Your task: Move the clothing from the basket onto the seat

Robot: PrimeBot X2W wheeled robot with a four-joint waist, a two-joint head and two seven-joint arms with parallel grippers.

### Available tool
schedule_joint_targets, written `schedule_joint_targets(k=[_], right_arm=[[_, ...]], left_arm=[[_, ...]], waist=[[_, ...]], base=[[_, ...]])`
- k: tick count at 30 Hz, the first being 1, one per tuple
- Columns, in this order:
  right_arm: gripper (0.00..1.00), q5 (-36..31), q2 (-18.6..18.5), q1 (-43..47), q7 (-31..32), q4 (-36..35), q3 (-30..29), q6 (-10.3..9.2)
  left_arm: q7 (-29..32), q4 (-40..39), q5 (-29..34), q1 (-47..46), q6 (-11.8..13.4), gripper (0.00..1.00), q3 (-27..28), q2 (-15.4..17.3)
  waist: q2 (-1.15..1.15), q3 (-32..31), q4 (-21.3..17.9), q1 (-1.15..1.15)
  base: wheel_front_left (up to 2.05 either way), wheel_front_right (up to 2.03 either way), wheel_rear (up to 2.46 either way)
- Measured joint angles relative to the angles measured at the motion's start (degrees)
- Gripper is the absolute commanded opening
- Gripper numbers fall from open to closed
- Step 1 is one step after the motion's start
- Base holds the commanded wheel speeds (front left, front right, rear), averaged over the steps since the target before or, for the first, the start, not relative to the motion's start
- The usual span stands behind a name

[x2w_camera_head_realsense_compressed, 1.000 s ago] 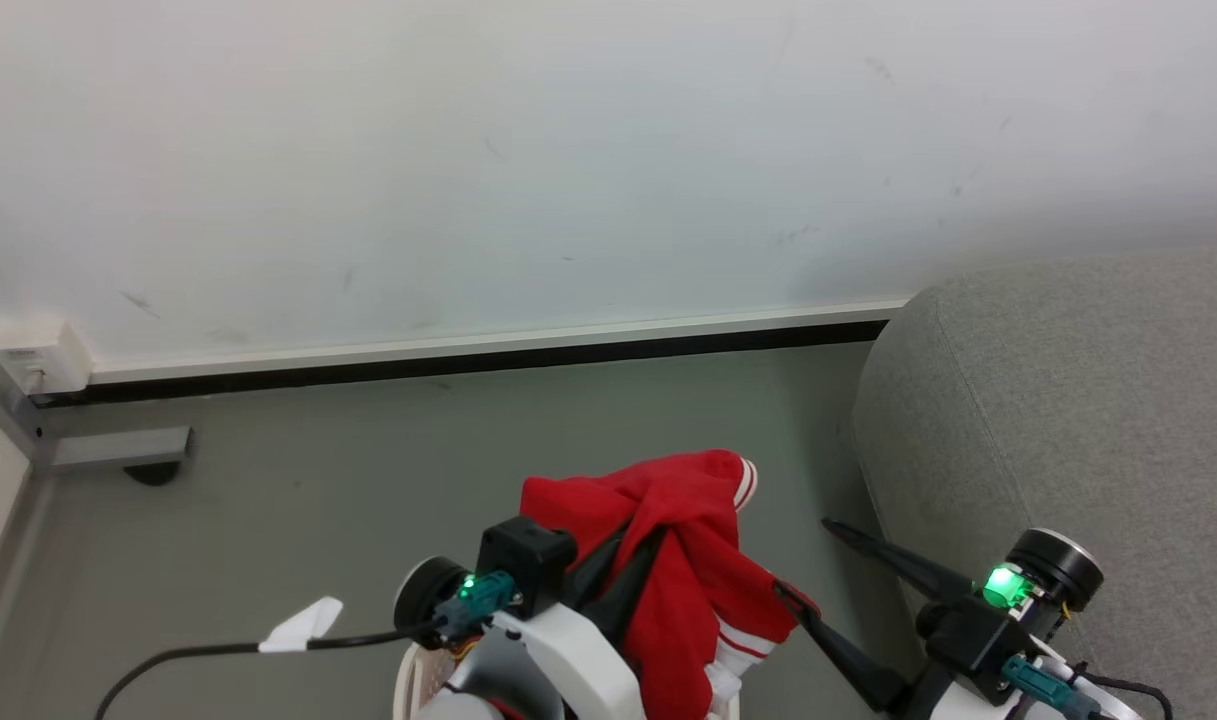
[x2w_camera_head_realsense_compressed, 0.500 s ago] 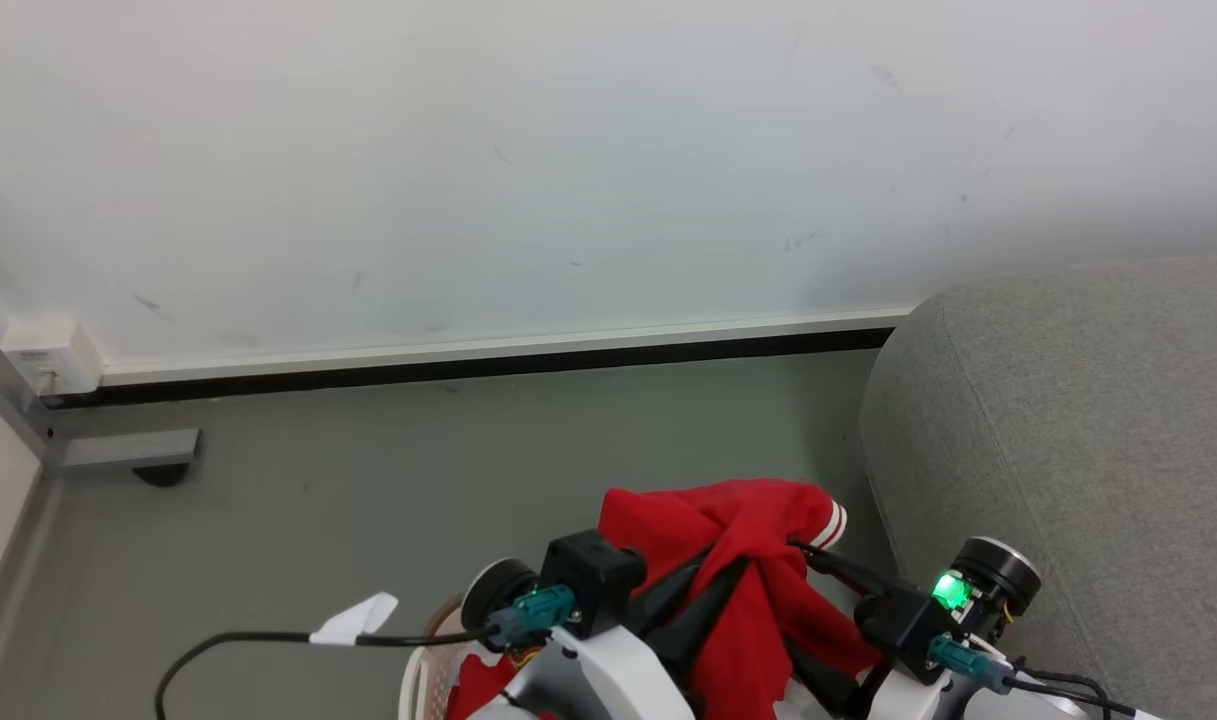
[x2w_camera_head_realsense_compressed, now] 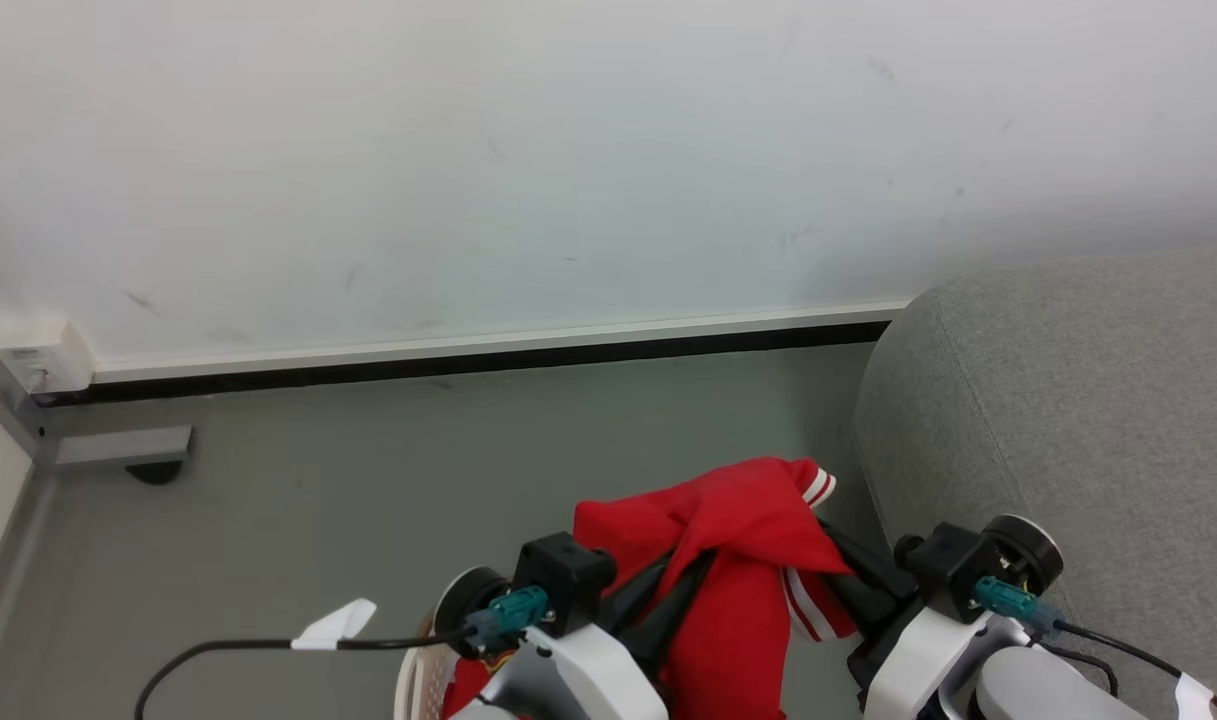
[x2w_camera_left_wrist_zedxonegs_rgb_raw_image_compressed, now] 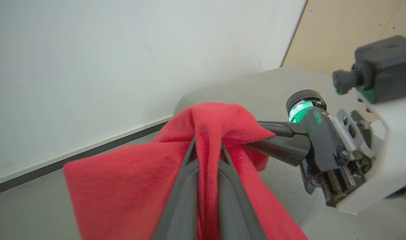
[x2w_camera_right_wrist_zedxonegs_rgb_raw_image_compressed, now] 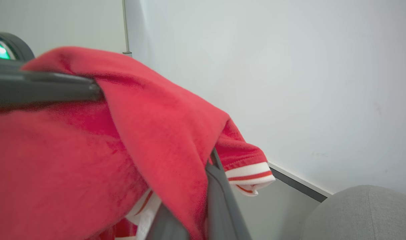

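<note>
Above the basket (x2w_camera_head_realsense_compressed: 409,682), left fingers (x2w_camera_left_wrist_zedxonegs_rgb_raw_image_compressed: 184,196) and right fingers (x2w_camera_right_wrist_zedxonegs_rgb_raw_image_compressed: 221,200) are both pinched onto the clothing (x2w_camera_head_realsense_compressed: 738,520).

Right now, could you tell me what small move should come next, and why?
Probably swing both arms rightward: the left gripper and right gripper each pinch the clothing, mostly raised over the basket, and the seat lies close on the right.

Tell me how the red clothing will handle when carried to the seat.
Likely floppy: the clothing drapes in folds over the left fingers. Probably light, hanging from thin fingers. Its striped cuff dangles loose and may snag the seat.
</note>
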Motion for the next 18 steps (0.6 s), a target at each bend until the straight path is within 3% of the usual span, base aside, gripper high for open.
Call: schedule_joint_targets(k=[1, 3, 4, 18], right_arm=[[0.0, 0.42, -0.07, 0.15, 0.0, -0.38, -0.66, 0.0], [0.0, 1.22, -0.32, 0.7, 0.0, -1.24, -2.31, 0.0], [0.0, 1.42, -0.47, 0.9, 0.0, -1.76, -3.05, 0.0], [0.0, 0.36, -4.37, 5.56, 0.02, -7.98, -14.29, -0.01]], left_arm=[[-0.43, 0.31, 0.0, -0.01, 0.09, 0.16, 0.02, -0.03], [-1.04, 0.87, 0.01, -0.02, 0.32, 0.84, 0.1, -0.13], [-1.46, 1.2, 0.01, -0.03, 0.36, 1.0, 0.08, -0.24], [-6.36, 5.22, 0.16, -0.45, 0.55, 1.0, -0.92, -1.53]], waist=[[0.0, 0.05, -0.1, 0.0], [0.0, 0.13, -0.3, 0.0], [0.0, 0.17, -0.4, 0.0], [0.0, 1.25, -4.6, 0.0]], base=[[0.0, 0.0, 0.0], [0.0, 0.0, 0.0], [0.0, 0.0, 0.0], [0.0, 0.0, 0.0]])
